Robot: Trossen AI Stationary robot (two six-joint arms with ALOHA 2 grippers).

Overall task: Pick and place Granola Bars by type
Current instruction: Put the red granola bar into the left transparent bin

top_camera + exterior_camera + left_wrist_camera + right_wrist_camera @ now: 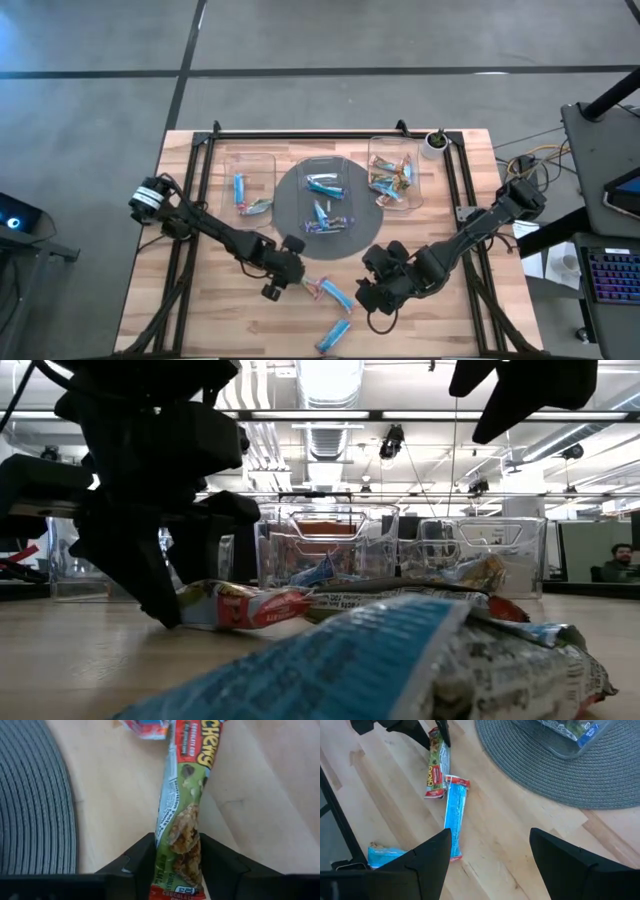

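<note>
Blurred light-blue wrapped granola bar [400, 660] fills the low view's foreground, lying on the pale wooden table [200, 300].

Behind it, the left gripper [175, 865] is closed on one end of a green-and-red wrapped granola bar [182, 810] printed "CHEWY", low on the table just below the round grey woven plate [290, 195]. A second light-blue bar [455, 817] lies touching that bar's far end. The right gripper [490, 855] hovers wide apart at lower right centre. More bars sit on the plate and in two clear plastic trays [395, 170] above.
</note>
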